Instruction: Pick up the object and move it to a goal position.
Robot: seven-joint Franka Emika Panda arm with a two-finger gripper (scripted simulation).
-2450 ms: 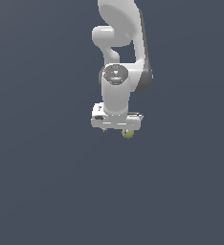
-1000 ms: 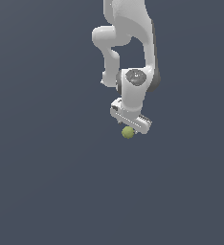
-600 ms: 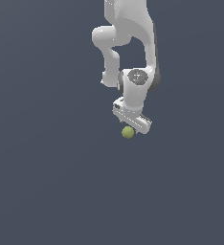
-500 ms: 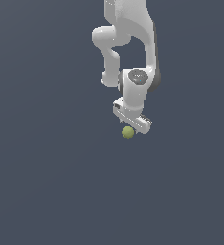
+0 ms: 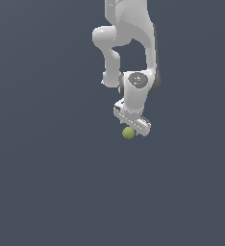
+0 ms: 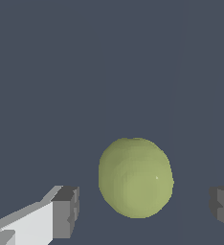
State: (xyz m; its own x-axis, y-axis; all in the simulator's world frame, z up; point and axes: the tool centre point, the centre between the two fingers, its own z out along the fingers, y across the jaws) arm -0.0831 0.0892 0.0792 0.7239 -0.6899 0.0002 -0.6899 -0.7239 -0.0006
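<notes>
Since a second ago: barely any motion, my gripper [image 5: 132, 126] settled over ball [image 5: 128, 133]. Jaws apart, ball below pads [image 6: 66, 211], untouched, at gripper's 7 o'clock in exterior view. Judge: aligned, lowering next.

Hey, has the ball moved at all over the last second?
No. In the exterior view the ball sits at the same spot in the frame, just below the end effector, with no other fixed reference on the plain background.
</notes>
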